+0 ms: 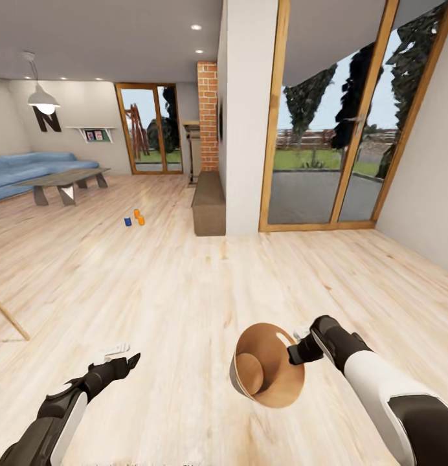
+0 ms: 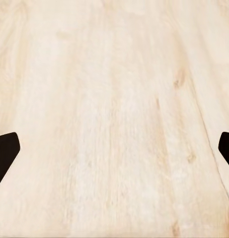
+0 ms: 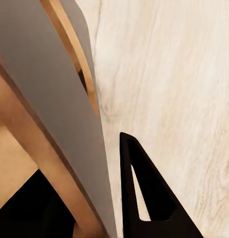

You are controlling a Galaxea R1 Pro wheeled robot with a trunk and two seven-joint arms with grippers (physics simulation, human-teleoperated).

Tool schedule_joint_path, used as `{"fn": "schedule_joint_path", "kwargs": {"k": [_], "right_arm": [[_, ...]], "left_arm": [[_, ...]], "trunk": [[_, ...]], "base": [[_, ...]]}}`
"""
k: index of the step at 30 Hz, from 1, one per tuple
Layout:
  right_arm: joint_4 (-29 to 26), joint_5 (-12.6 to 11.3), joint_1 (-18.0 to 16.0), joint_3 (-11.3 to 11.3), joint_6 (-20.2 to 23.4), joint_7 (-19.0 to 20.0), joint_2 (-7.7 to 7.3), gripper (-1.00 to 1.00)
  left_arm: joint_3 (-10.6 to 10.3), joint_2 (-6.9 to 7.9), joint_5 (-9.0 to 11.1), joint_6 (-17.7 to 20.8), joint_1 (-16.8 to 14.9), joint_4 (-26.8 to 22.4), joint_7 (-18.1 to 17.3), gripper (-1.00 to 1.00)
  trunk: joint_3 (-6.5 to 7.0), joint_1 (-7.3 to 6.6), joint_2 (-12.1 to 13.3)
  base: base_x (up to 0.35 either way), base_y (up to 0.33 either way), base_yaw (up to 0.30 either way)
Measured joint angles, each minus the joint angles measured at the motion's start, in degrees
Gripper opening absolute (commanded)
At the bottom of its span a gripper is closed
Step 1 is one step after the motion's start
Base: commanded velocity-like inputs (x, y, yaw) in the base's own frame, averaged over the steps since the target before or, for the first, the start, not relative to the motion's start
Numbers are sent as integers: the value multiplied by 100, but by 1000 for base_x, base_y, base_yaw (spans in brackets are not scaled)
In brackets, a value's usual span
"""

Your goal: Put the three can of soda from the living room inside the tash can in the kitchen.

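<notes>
Three soda cans stand close together on the wood floor far ahead on the left: a dark blue can [image 1: 127, 221] and two orange cans [image 1: 136, 213] [image 1: 141, 220]. My right gripper [image 1: 295, 353] is shut on the rim of the trash can [image 1: 266, 366], which hangs tilted above the floor with its brown inside facing me. In the right wrist view the bin's grey wall [image 3: 54, 114] runs between my fingers [image 3: 144, 198]. My left gripper [image 1: 123, 359] is low over bare floor, open and empty, with its fingertips [image 2: 7, 148] set wide apart.
A blue sofa [image 1: 30, 167] and a coffee table [image 1: 65, 181] stand at the far left. A long low cabinet [image 1: 208, 202] lies along the white wall, with a brick column [image 1: 208, 116] behind it. Tall glass doors [image 1: 327, 129] are on the right. A slanted wooden leg [image 1: 10, 317] pokes in at the left.
</notes>
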Motion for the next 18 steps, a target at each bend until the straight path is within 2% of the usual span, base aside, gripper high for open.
{"fn": "schedule_joint_path", "kwargs": {"k": [6, 18], "right_arm": [[0, -29, -1, -5, 6, 4, 5, -100], [7, -29, -1, -6, 5, 3, 17, -100]], "left_arm": [[0, -18, -1, -1, 0, -7, 2, 100], [-2, -23, -10, -1, -9, -1, 32, 100]], "trunk": [[-18, 0, 0], [147, -263, 480]], "base": [[0, 0, 246], [0, 0, 220]]}}
